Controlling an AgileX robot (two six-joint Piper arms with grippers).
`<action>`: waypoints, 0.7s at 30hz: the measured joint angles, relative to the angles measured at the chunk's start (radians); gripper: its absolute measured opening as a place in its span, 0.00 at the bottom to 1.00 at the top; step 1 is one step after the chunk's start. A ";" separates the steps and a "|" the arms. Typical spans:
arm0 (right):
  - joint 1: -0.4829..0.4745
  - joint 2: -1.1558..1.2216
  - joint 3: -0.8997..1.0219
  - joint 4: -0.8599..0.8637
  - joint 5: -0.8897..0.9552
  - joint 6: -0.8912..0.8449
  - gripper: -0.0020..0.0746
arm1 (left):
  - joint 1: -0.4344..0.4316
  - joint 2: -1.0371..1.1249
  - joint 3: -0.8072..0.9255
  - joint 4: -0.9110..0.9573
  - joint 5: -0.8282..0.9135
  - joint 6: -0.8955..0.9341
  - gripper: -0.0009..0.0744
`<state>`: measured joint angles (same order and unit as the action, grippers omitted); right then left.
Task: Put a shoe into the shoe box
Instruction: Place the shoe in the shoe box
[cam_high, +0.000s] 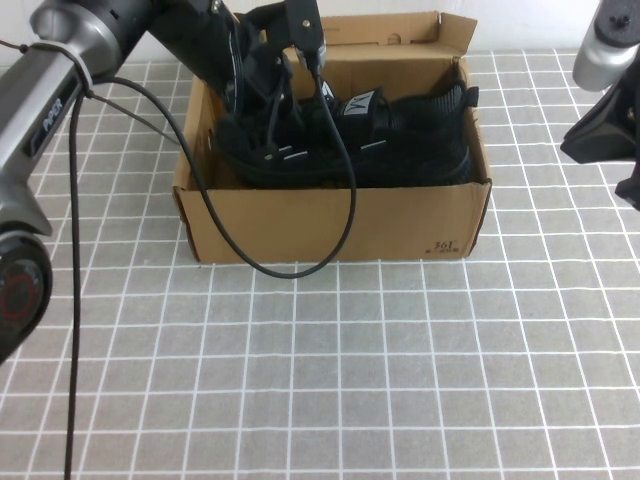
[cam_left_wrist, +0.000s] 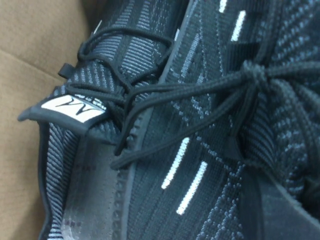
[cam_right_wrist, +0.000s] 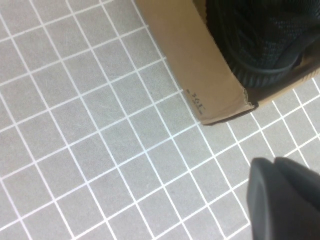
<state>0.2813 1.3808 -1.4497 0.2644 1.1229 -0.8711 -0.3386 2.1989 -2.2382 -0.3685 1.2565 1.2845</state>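
The brown shoe box (cam_high: 330, 215) stands open at the back of the table, its flap lid (cam_high: 400, 30) raised behind it. Two black knit sneakers lie inside. The shoe (cam_high: 285, 152) with white side dashes fills the front part of the box, and its twin (cam_high: 425, 135) lies behind it. My left gripper (cam_high: 268, 125) reaches down into the box and is shut on the shoe (cam_left_wrist: 200, 150); one black finger (cam_left_wrist: 292, 215) presses against the knit. My right gripper (cam_right_wrist: 272, 162) hovers shut over the tiles, right of the box (cam_right_wrist: 200, 65), holding nothing.
A black cable (cam_high: 300, 268) from the left arm loops over the box's front wall onto the grey tiled tabletop (cam_high: 320, 380). The right arm (cam_high: 605, 130) hangs at the right edge of the high view.
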 joint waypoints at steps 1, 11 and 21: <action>0.000 0.000 0.000 0.000 -0.002 0.000 0.01 | 0.000 0.002 0.000 0.001 0.000 -0.006 0.06; 0.000 0.000 0.000 0.000 -0.004 -0.005 0.01 | 0.000 0.031 0.000 0.038 0.000 -0.042 0.06; 0.000 0.030 0.000 0.000 -0.006 -0.023 0.01 | 0.000 0.033 0.000 0.064 0.000 -0.044 0.06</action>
<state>0.2813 1.4111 -1.4497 0.2644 1.1169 -0.8941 -0.3386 2.2317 -2.2382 -0.3045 1.2565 1.2409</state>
